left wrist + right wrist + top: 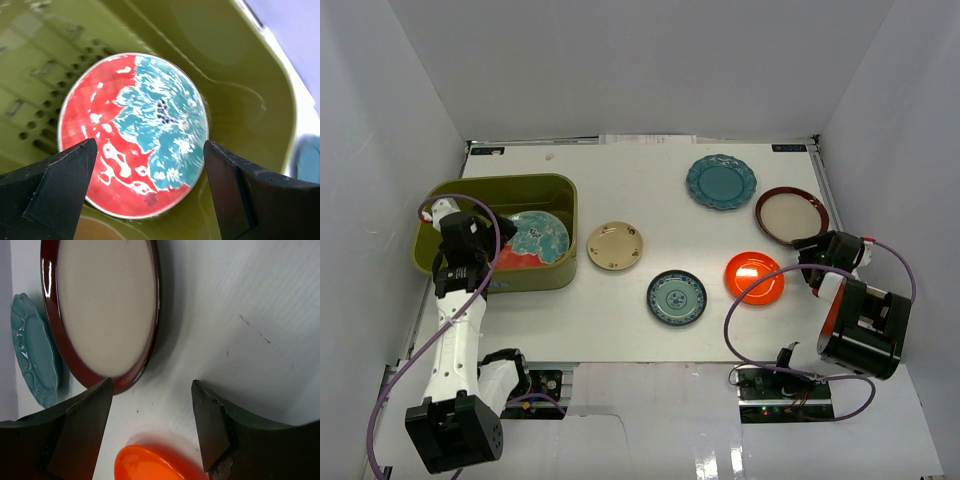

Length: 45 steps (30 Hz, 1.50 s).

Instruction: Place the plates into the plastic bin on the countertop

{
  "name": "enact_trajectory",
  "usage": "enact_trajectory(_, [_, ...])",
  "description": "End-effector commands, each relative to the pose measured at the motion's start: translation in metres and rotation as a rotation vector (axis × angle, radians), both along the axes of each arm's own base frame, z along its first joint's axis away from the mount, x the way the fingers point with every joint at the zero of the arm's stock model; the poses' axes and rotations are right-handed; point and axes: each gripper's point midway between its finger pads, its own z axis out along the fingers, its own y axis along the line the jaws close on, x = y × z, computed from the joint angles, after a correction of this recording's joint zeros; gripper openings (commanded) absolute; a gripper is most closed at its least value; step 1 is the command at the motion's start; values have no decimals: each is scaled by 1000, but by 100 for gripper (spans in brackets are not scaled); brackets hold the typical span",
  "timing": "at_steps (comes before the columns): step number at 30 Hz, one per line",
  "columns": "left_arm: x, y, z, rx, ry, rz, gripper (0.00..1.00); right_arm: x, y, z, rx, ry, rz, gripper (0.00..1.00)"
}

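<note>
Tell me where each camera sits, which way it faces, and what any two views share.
Top external: above and behind the arms, looking down on the countertop; the left arm and right arm show.
Left wrist: over the plastic bin, looking down at the red floral plate; the open left pincer frames it.
Right wrist: low over the countertop, facing the maroon-rimmed plate and orange plate; the open right pincer shows.
Shared: top external and left wrist both show the red floral plate.

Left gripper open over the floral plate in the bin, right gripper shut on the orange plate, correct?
No: the right wrist view shows the right gripper open and empty, the orange plate lying free on the table. The rest holds.
</note>
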Motion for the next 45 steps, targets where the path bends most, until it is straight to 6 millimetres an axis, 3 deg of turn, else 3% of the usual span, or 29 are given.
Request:
enact_trajectory(1, [-7, 25, 3, 18, 24, 169, 98, 29, -16, 15, -10, -67, -36, 70])
enact_trajectory(5, [-3, 16, 7, -10, 13, 129, 98, 40, -20, 9, 13, -78, -56, 70])
enact_trajectory(7, [1, 10, 19, -7, -13, 75, 98, 48, -22, 4, 28, -71, -55, 70])
enact_trajectory(10, [8, -21, 58, -18, -107, -129, 98, 58, -24, -7, 65, -54, -67, 63])
enact_trajectory(12, [6, -48, 83, -42, -173, -286, 98, 63, -21, -15, 102, -46, -61, 50])
enact_trajectory(13, [6, -55, 100, -44, -211, -330, 98, 65, -20, -14, 110, -56, -58, 33])
enact_trajectory(14, [4, -64, 109, -48, -234, -381, 98, 66, -17, -12, 127, -69, -52, 25])
enact_trajectory(15, [0, -80, 119, -75, -259, -472, 98, 67, -16, -5, 131, -92, -50, 11])
enact_trajectory(16, [-3, -87, 134, -80, -291, -514, 98, 67, -15, 0, 134, -116, -51, 8])
enact_trajectory(17, [-5, -94, 142, -100, -309, -548, 98, 66, -13, 8, 134, -143, -47, 8])
enact_trajectory(18, [-10, -104, 149, -126, -324, -601, 98, 68, -12, 34, 128, -217, -49, 8])
enact_trajectory(19, [-15, -112, 158, -139, -347, -632, 98, 59, -9, 37, 136, -239, -57, 8])
enact_trajectory(21, [-21, -126, 174, -184, -397, -696, 98, 57, -1, 87, 139, -399, -43, 8])
enact_trajectory(22, [-30, -139, 181, -215, -415, -770, 98, 50, 3, 94, 142, -422, -39, 8])
enact_trajectory(23, [-33, -146, 191, -241, -445, -800, 98, 43, 8, 122, 126, -493, -24, 8])
enact_trajectory(27, [-41, -178, 206, -270, -473, -922, 98, 14, 24, 171, 77, -620, 22, 8])
enact_trajectory(28, [-49, -198, 207, -287, -466, -986, 98, 8, 29, 177, 56, -629, 38, 8])
enact_trajectory(29, [-49, -207, 206, -296, -453, -1011, 98, -4, 36, 195, 30, -680, 56, 8])
enact_trajectory(31, [-58, -234, 202, -322, -429, -1089, 98, -13, 51, 200, 27, -686, 107, 8])
enact_trajectory(34, [-56, -262, 185, -314, -380, -1119, 98, -19, 97, 212, 80, -714, 302, 8])
enact_trajectory(39, [-39, -299, 134, -297, -231, -1127, 98, -33, 146, 242, 54, -757, 550, 8])
enact_trajectory(40, [-37, -305, 129, -286, -222, -1134, 98, -38, 159, 244, 64, -761, 612, 8])
enact_trajectory(45, [-24, -325, 107, -249, -186, -1145, 98, -53, 188, 242, 84, -769, 760, 8])
